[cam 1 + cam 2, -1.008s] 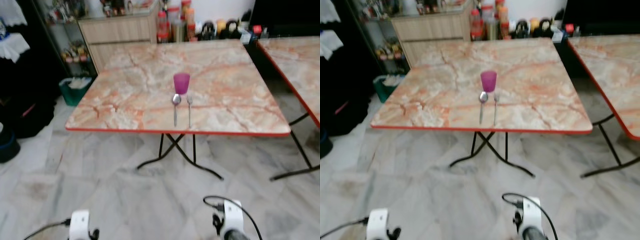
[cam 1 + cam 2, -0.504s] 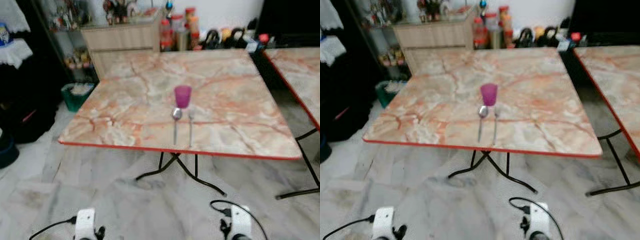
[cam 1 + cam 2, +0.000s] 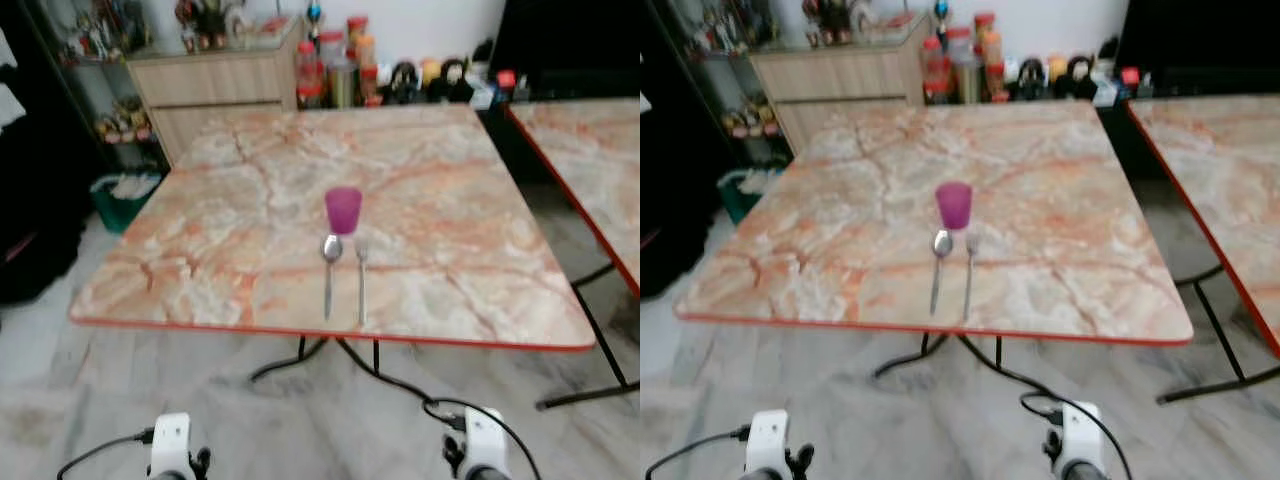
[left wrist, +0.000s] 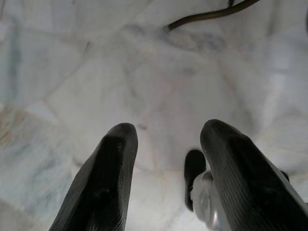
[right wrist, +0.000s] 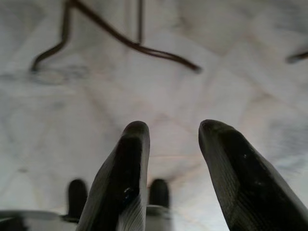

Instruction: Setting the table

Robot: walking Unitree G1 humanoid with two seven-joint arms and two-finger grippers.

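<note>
A purple cup (image 3: 343,209) stands upright near the middle of the marble-patterned table (image 3: 200,260). Just in front of it a spoon (image 3: 329,270) and a fork (image 3: 361,280) lie side by side, handles toward me, the spoon on the left. Both arms are held well above the floor, their wrists at the bottom of the eye views. My left gripper (image 4: 166,139) is open over the pale floor with nothing between its fingers. My right gripper (image 5: 173,132) is open too, above the floor near the table's black legs (image 5: 134,43).
A second table (image 3: 590,150) with the same top stands at the right, a gap between the two. A wooden cabinet (image 3: 215,85) and bottles and jars (image 3: 340,70) line the back wall. A green bin (image 3: 115,195) sits at the left.
The whole picture has shifted: the table now looks nearer and larger and sits lower in the frame, so the camera has moved closer. The cup, spoon and fork keep their places on the table.
</note>
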